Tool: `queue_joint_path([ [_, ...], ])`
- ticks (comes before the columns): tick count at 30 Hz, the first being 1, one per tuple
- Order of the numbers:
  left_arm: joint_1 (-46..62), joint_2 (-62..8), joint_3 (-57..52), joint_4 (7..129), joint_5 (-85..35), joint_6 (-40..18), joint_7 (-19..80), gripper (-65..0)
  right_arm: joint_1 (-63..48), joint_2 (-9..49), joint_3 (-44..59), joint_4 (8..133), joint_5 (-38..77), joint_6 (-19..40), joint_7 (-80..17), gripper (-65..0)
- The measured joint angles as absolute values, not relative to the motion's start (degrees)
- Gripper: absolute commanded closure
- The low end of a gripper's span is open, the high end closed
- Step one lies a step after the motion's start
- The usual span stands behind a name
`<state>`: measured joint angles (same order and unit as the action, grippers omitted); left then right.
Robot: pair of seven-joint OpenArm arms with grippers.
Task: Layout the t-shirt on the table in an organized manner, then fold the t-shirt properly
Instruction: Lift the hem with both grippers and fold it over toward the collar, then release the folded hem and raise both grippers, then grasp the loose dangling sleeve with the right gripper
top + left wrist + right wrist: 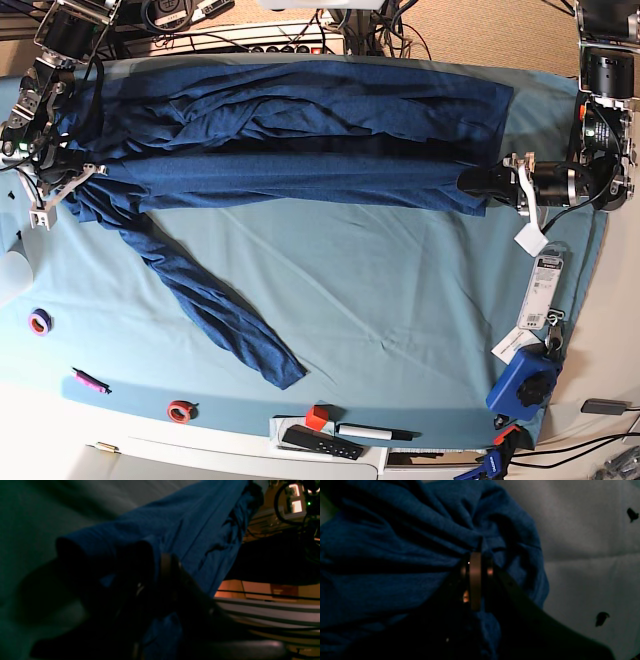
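Base view: both arms reach low from opposite bench [400, 300] ends, left gripper [487, 181] and right gripper [80, 176] each apparently clamped on the stretched t-shirt [300, 140].

The left wrist view is dim. The left pincer [140, 580] sits dark in the foreground, closed on a bunched fold of the t-shirt [190, 527]. From there the blue fabric stretches away in long creases toward the upper right. The pale desk [37, 517] lies to the left; cables [282, 507] show at upper right.
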<state>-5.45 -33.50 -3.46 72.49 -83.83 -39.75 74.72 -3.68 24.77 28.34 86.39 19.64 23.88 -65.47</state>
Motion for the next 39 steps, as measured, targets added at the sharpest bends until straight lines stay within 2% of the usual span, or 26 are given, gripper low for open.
queue_joint_path([
  [11, -3.4, -33.5, -3.5, 72.5, -83.4, -39.7, 73.1, 0.0, -7.3, 24.9, 28.4, 86.5, 20.0, 23.9, -62.4, 0.0],
  [12, -3.4, -33.4, -3.5, 72.5, -82.1, -39.7, 71.7, -0.9, -7.3, 24.9, 28.4, 86.5, 20.3, 23.9, -62.3, 0.0],
  [13, -3.4, -33.4, -3.5, 72.5, -80.7, -39.7, 70.5, -8.4, -7.3, 24.9, 28.4, 86.5, 20.7, 23.8, -62.3, -0.6],
  [15, -3.0, -33.4, -3.5, 72.5, -78.6, -39.7, 70.0, -22.3, -7.3, 24.9, 28.4, 86.5, 20.8, 23.9, -62.3, -19.2],
  [16, -2.8, -33.4, -3.5, 72.5, -78.5, -39.7, 69.9, -26.0, -7.3, 24.9, 28.4, 86.6, 20.5, 23.9, -62.3, -26.4],
  [17, -2.6, -33.4, -3.5, 72.5, -78.5, -39.7, 69.8, -27.0, -7.3, 25.0, 28.5, 86.6, 20.0, 24.1, -62.2, -30.5],
  [22, -3.2, -33.2, -6.5, 72.5, -81.4, -39.7, 68.8, -26.9, -7.3, 25.3, 28.5, 86.5, 20.0, 24.3, -61.4, -31.2],
  [30, -7.9, -35.1, -26.5, 72.5, -83.6, -39.7, 69.3, -26.9, -3.5, 25.2, 28.5, 86.5, 18.1, 24.8, -61.2, -31.2],
  [39, -8.0, -40.5, -31.9, 72.5, -83.5, -39.7, 69.6, -26.9, 4.1, 25.2, 28.5, 86.5, 21.0, 24.3, -63.2, -31.2],
])
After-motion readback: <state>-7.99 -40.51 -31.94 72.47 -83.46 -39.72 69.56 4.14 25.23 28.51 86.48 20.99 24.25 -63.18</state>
